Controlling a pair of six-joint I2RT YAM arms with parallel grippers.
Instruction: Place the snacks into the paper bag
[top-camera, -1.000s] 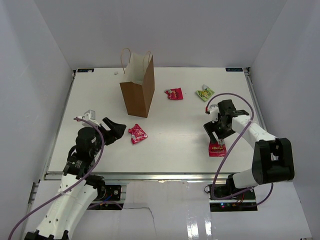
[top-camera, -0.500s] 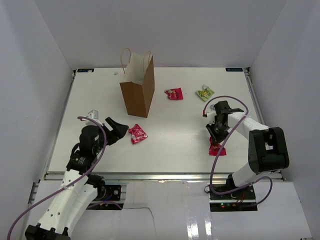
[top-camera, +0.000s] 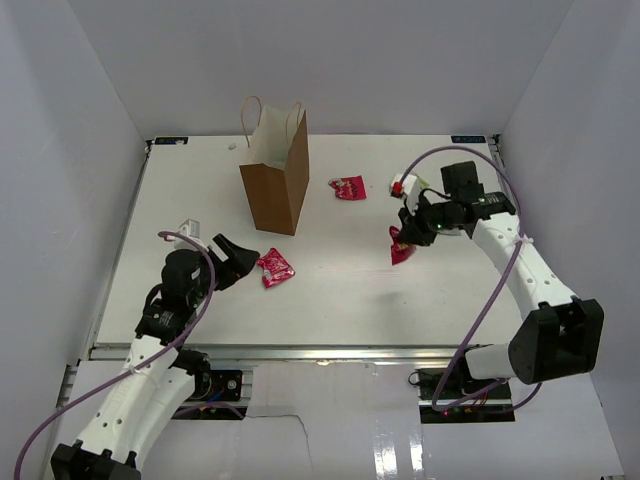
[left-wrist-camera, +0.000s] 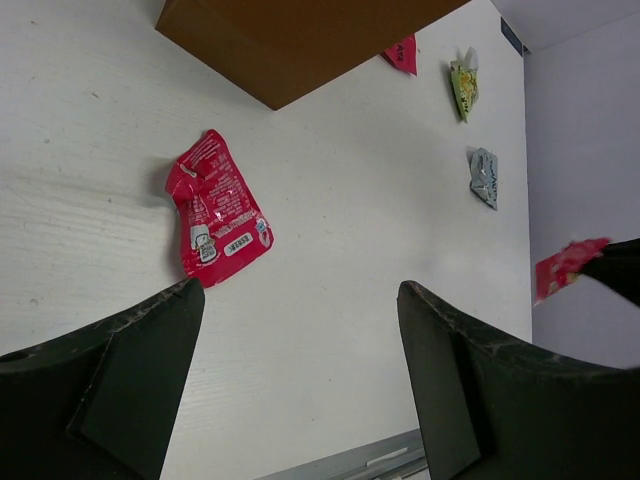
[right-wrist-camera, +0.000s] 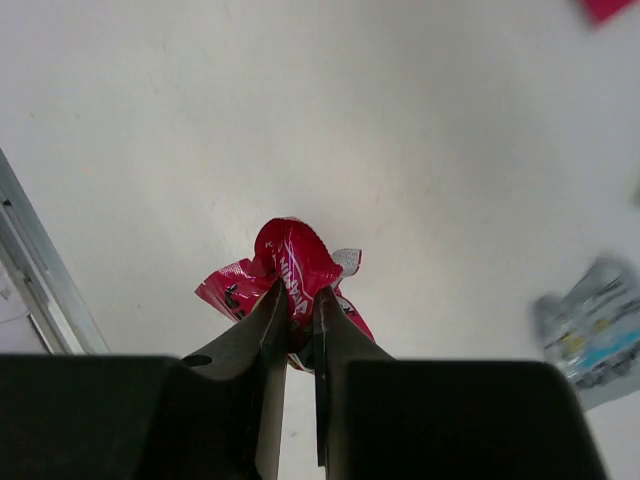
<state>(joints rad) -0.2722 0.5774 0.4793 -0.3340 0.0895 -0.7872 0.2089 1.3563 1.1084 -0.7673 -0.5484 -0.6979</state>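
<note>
We have one red-pink packet (right-wrist-camera: 295, 268) pinched in the right gripper (right-wrist-camera: 297, 297). The jaws are closed to a narrow slit on its crumpled edge, so the rest dangles free. It hangs well to the right of the paper bag (top-camera: 275, 190), and the shadow on the table (top-camera: 200, 170) suggests it is clear of the surface.

To carry it well, we judge that we should lift the packet above the bag's rim before crossing. The bag looks light, and a knock on its side wall could tip it. We should come in over the pale open mouth and steer clear of the two cord handles (top-camera: 245, 112) standing above the rim. We should let go only when the packet is squarely over the opening. The pinch is on a thin fold, so a steady pace seems wise.

The left gripper (left-wrist-camera: 300, 300) is spread wide and holds nothing. It sits in front of the bag, beside a second red-pink packet (top-camera: 275, 267) lying flat there.

Counting, we see one bag and five packets:
- **Red-pink:** three, the third red-pink packet (top-camera: 348, 187) lying just right of the bag.
- **Yellow-green:** one yellow-green packet (left-wrist-camera: 463, 85), farther right of the bag.
- **Silver-grey:** one silver-grey packet (left-wrist-camera: 484, 177), also farther right.

We cannot see what lies inside the bag.
</note>
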